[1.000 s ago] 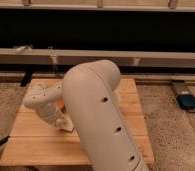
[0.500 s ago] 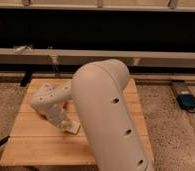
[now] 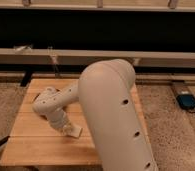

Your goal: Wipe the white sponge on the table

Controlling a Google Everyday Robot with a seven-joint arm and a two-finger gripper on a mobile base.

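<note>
The table is a light wooden slatted top in the lower left of the camera view. My big white arm fills the middle and reaches down to the left over it. The gripper points down at the tabletop near its middle. It is shut on the white sponge, a small flat off-white pad pressed against the planks. Only the sponge's right part shows beside the wrist. The arm hides the right half of the table.
A long dark bench or shelf runs behind the table, with a thin clear upright object at the table's far edge. A blue device with a cable lies on the speckled floor at the right.
The gripper and the sponge have slid a little to the right and toward the front of the table. The upper arm has swung right with them.
</note>
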